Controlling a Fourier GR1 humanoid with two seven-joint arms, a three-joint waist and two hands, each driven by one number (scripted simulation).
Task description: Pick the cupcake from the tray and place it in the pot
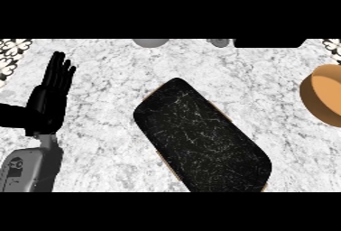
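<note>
A black speckled tray (200, 140) with a thin tan rim lies slanted across the middle of the marble counter. No cupcake shows on it or anywhere else. An orange-brown pot (323, 92) sits at the right edge, partly cut off, its open side showing a lighter interior. My left hand (52, 94) rests at the left with its fingers straight and pointing up, holding nothing. It is well apart from the tray. My right hand is out of view.
A grey rounded object (149, 42) and a smaller grey one (218, 42) sit at the counter's far edge, next to a dark shape (269, 43). Patterned tiles (13, 49) show at the top corners. Bare marble surrounds the tray.
</note>
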